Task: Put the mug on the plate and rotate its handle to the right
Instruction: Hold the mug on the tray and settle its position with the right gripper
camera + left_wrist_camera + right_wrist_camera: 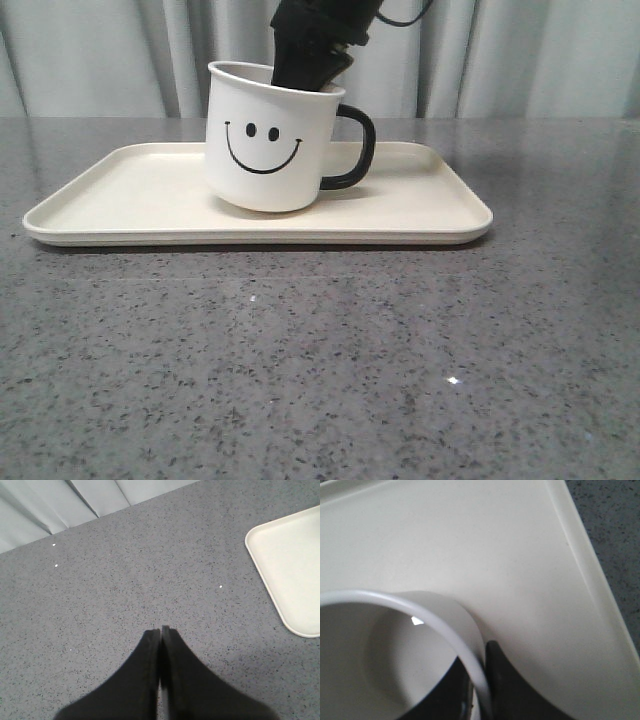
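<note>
Here, mug rim pinched, right end effector

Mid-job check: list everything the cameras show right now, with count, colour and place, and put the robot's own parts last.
mug: one, white with black smiley face, on the plate, slightly tilted, about at the plate's middle
handle: one, glossy black, on the mug's right side in the front view
plate: one, cream-white, on the table, centre
table: one, grey speckled
curtain: pale grey, behind the table
left gripper: one, black, jaws shut, empty, above bare table beside the plate
right gripper: one, black, jaws clamped on the mug's rim wall, one inside, one outside
</note>
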You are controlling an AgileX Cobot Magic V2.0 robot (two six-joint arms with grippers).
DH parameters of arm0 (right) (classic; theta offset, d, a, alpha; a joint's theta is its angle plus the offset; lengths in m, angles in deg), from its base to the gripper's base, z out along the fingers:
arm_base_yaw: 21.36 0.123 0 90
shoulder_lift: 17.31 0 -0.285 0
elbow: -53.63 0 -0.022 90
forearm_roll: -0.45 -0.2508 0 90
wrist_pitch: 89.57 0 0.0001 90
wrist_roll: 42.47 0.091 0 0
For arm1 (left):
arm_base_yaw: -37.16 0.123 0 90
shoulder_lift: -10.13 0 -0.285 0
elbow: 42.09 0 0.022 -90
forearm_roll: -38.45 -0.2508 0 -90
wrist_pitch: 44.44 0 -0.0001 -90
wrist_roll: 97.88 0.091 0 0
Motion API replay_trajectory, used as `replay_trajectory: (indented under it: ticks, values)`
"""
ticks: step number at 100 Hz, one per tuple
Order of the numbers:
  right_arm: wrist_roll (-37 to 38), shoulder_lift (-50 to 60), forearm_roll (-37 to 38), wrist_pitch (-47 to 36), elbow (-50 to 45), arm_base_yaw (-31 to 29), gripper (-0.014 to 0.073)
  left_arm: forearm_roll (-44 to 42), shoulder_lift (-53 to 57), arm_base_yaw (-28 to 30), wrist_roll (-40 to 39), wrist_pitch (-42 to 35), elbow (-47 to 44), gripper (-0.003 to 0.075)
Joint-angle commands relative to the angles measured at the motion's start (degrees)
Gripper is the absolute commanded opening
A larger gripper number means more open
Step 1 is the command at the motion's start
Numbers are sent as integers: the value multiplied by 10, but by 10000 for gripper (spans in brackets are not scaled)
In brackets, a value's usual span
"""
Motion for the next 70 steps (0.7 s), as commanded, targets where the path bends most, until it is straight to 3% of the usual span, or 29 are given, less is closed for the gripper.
replay_trajectory:
  ticks: [1,21,70]
  values:
    - [-2,34,-17,51,15,0,-13,-11,1,-4,-7,-11,12,-20]
    - [-2,34,-17,51,15,0,69,-8,1,-4,-7,-11,12,-20]
    - [-2,34,-18,51,15,0,71,-4,1,-4,-7,-11,12,-20]
